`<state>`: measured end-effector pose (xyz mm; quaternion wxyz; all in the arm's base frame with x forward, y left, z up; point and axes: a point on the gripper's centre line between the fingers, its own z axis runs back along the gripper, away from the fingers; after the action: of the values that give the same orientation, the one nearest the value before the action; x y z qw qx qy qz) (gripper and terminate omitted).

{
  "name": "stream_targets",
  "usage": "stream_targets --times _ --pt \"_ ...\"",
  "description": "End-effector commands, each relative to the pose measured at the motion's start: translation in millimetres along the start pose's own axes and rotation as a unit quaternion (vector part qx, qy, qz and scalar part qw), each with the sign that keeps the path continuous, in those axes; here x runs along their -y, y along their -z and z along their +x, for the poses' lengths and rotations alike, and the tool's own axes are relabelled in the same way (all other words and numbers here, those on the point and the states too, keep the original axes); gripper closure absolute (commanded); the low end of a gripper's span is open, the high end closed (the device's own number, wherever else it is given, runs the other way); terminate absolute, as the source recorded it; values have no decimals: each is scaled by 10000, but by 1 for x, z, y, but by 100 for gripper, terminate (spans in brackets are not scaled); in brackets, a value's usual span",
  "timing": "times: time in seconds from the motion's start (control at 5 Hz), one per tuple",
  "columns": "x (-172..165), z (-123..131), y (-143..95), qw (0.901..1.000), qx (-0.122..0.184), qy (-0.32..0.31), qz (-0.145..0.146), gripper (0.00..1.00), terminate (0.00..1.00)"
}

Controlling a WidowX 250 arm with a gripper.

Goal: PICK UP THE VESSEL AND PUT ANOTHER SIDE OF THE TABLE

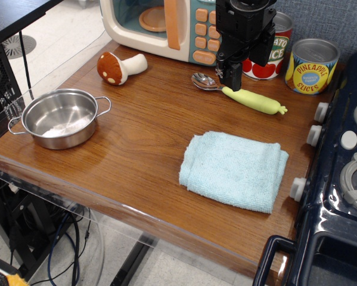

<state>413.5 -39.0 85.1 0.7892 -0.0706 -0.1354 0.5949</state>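
The vessel is a small shiny steel pot with two wire loop handles. It stands upright, with some white stuff in its bottom, near the front left corner of the brown wooden table. My black gripper hangs at the back of the table, far to the right of the vessel, just above a spoon with a metal bowl and a yellow-green handle. It holds nothing. Its fingers overlap from this angle, but there is a wide gap between them.
A toy mushroom lies behind the vessel. A toy microwave stands at the back. A tomato can and a pineapple can stand back right. A light blue folded cloth lies centre right. A dark blue toy stove lines the right edge.
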Motion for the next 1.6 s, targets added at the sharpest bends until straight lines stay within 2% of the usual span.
stream_targets --times 0.0,0.4,0.6,0.8,1.0,1.2,1.4 --pt "0 0 0 10000 0 0 0 0 0" --pt "-14 33 -9 9988 275 -412 -34 0 0" --pt "-26 61 -14 9958 505 -764 49 0 0" --pt "-44 92 -17 9906 761 -1116 232 0 0" --pt "-66 124 -16 9812 1084 -1478 608 0 0" --pt "-83 143 -14 9712 1290 -1818 838 0 0" --pt "-103 163 -13 9566 1575 -2113 1243 0 0"
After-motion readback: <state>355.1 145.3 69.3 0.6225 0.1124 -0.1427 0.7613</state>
